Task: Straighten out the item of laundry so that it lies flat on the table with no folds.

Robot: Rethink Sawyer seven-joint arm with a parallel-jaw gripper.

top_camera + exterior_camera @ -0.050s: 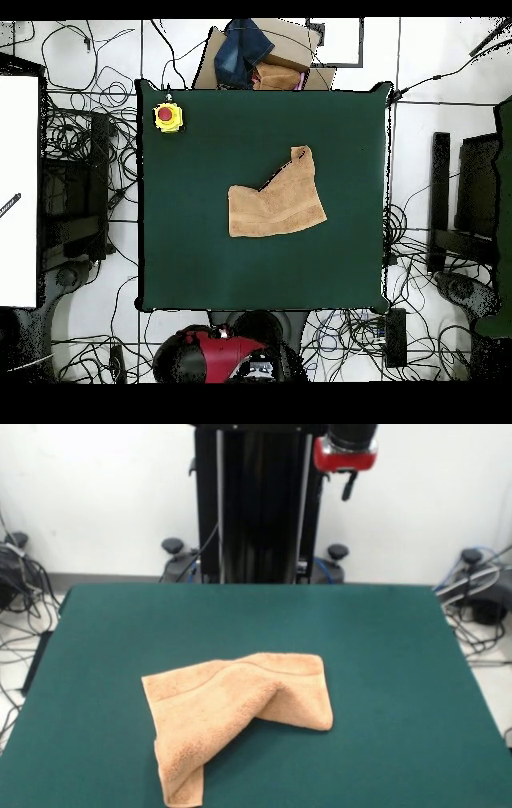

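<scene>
While the arm (346, 452) hangs drawn back above the table's far edge, jaw state cannot be told. Towel (236, 712) lies crumpled near mid-table (200, 150), one corner doubled over into a narrow flap that reaches toward the edge away from the robot. Suggested approach: pinch only the top layer at the flap's tip, lift low, drag outward along the fold's run, release once flat.

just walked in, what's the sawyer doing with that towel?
Nothing is handling it right now. The peach towel lies crumpled on the green table, one end folded over into a narrow tail well short of the table's edge, so it isn't flat yet. The arm is drawn back, well above and behind the table, not touching anything.
</scene>
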